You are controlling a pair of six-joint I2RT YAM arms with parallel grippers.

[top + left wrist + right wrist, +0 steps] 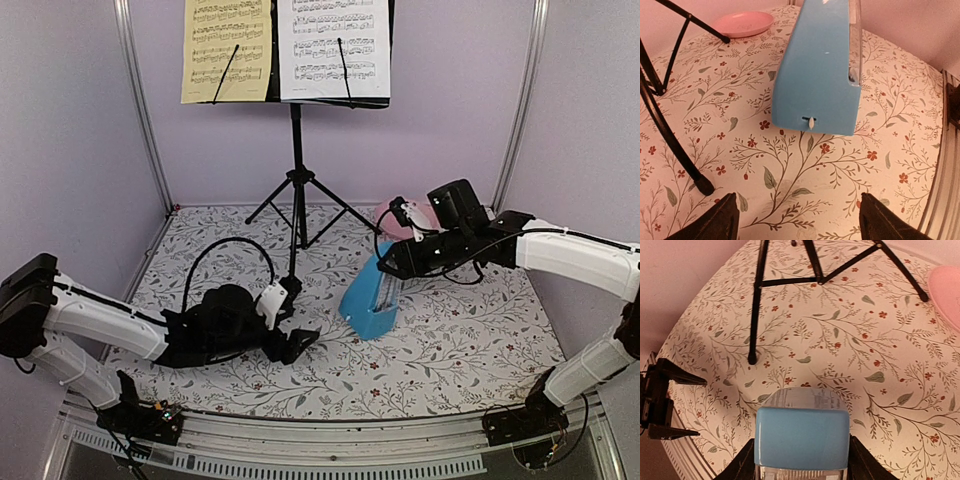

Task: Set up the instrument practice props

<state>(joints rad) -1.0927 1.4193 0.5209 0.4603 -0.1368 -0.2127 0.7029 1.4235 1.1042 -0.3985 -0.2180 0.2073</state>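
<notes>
While the right end effector [801, 466] is clamped on the top of the blue metronome [368, 300], we see its fingers [742, 467] pressed against either side of the blue cap at the bottom centre of the right wrist view. In the overhead view the metronome sits right of centre on the floral counter [470, 340]. It leans with its top toward the upper right, under that end effector, and we cannot tell whether its base lies flat. In the left wrist view it fills the upper middle, showing a clear front cover and a small white key low on its blue side. The left end effector [800, 222] is low over the counter, near the metronome but apart from it. Its jaws stand wide with only the patterned surface between them, and one fingertip [720, 220] is near a foot of the tripod at the lower left of that view. The black music stand [296, 150] rises at the upper centre of the overhead view, its tripod legs spread on the far part of the counter. On its desk the pale-yellow sheet [226, 45] stands upright on the left and the white sheet [333, 45] on the right, side by side, each crossed by a thin black retaining arm. A pink plate [742, 23] lies beyond the metronome, at the upper left of the left wrist view, largely hidden behind the right arm from above.
</notes>
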